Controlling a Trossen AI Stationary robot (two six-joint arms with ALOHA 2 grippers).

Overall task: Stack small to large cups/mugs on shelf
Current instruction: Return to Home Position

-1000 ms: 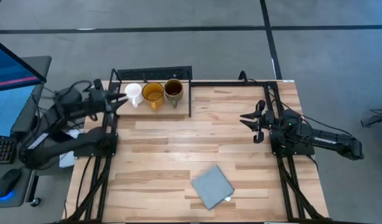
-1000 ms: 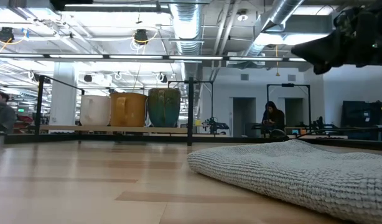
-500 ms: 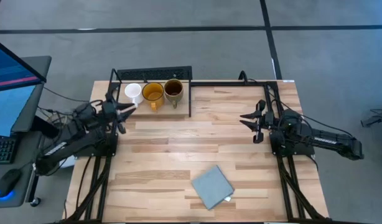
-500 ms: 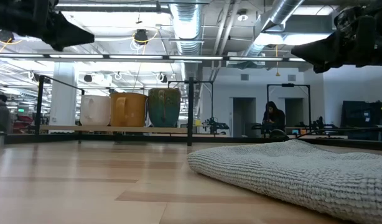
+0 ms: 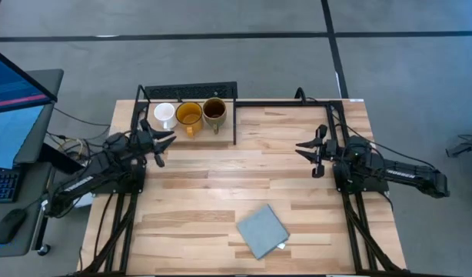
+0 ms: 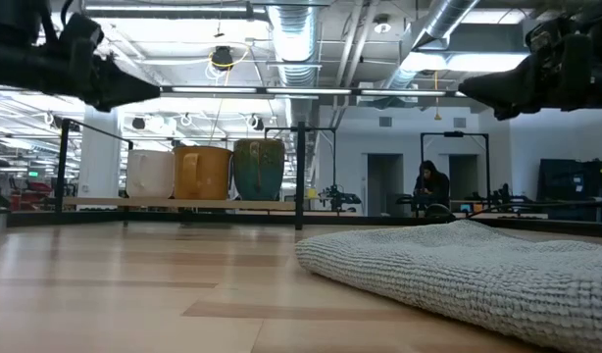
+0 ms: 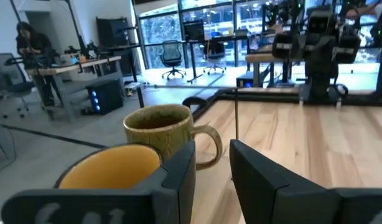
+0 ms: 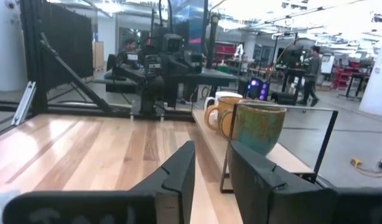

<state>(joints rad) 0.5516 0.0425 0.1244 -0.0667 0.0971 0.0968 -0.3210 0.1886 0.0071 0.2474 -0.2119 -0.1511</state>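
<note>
A low light-wood shelf (image 5: 213, 133) at the table's (image 5: 221, 185) far left carries a row of mugs: olive-brown mug (image 5: 214, 111) rightmost, yellow-orange mug (image 5: 189, 115) in the middle, small white mug (image 5: 164, 114) leftmost. The left gripper (image 5: 164, 147) hovers just near of the white one, fingers slightly parted and empty. The right gripper (image 5: 304, 158), likewise parted, is well apart to the right. A grey cloth (image 5: 261, 230) lies nearer.
</note>
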